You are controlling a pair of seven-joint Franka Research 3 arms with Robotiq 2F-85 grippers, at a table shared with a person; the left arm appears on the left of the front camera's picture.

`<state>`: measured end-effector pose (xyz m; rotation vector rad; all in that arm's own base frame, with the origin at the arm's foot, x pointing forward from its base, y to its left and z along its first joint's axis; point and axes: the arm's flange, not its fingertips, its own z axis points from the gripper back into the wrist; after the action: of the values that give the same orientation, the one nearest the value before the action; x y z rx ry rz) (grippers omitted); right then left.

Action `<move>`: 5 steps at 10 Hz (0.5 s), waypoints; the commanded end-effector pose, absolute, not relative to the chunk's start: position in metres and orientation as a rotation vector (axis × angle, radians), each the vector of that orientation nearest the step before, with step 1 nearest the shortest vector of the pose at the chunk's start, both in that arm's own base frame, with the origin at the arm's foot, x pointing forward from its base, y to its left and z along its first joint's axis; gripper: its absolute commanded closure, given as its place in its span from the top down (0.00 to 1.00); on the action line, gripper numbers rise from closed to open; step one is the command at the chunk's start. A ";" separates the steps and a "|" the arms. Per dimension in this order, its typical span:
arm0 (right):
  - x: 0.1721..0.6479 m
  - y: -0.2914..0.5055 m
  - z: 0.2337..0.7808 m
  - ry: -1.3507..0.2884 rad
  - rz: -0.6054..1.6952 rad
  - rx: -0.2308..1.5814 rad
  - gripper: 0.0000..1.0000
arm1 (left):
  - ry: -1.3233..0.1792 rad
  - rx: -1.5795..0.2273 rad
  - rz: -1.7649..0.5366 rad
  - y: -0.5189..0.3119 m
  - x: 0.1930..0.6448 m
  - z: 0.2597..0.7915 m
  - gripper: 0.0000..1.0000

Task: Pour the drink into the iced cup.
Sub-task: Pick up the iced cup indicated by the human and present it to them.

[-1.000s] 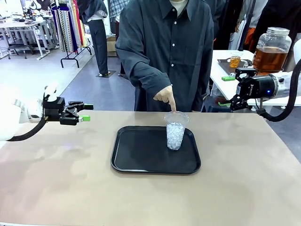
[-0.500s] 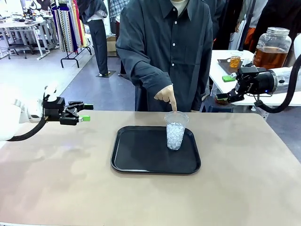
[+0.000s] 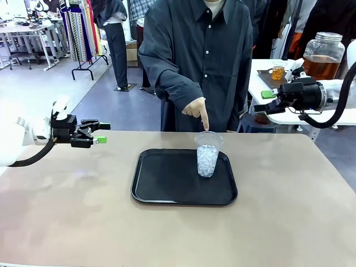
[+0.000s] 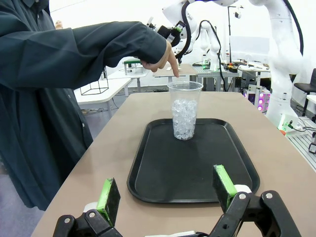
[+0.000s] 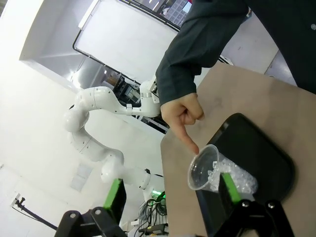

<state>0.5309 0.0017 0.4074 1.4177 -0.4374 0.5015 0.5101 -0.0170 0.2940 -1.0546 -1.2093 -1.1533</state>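
Left fingers (image 4: 107,197) wide apart, iced cup (image 4: 185,111) straight ahead

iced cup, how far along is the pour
Done: the iced cup stands on the tray, the person's hand pointing at its rim. In hand: nothing; left gripper and right gripper open, empty. Left: fetch the jar of drink from the side table and pour; the cup holds only ice.

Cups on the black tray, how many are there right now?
1. A clear cup filled with ice stands upright on the far right part of the black tray, just below the person's pointing hand. None looks hidden.
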 end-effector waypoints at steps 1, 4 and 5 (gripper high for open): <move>0.531 0.004 0.407 -0.450 0.530 1.405 1.00 | -1.211 -1.062 -1.148 -0.018 0.510 0.296 1.00; 0.526 0.006 0.407 -0.584 0.679 1.389 1.00 | -1.211 -1.062 -1.148 -0.018 0.510 0.296 1.00; 0.522 0.007 0.398 -0.691 0.765 1.381 1.00 | -1.211 -1.062 -1.148 -0.018 0.510 0.296 1.00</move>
<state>0.5304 0.0034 0.4068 1.3886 -0.5605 0.6430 0.5101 -0.0170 0.2941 -1.0546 -1.2093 -1.1534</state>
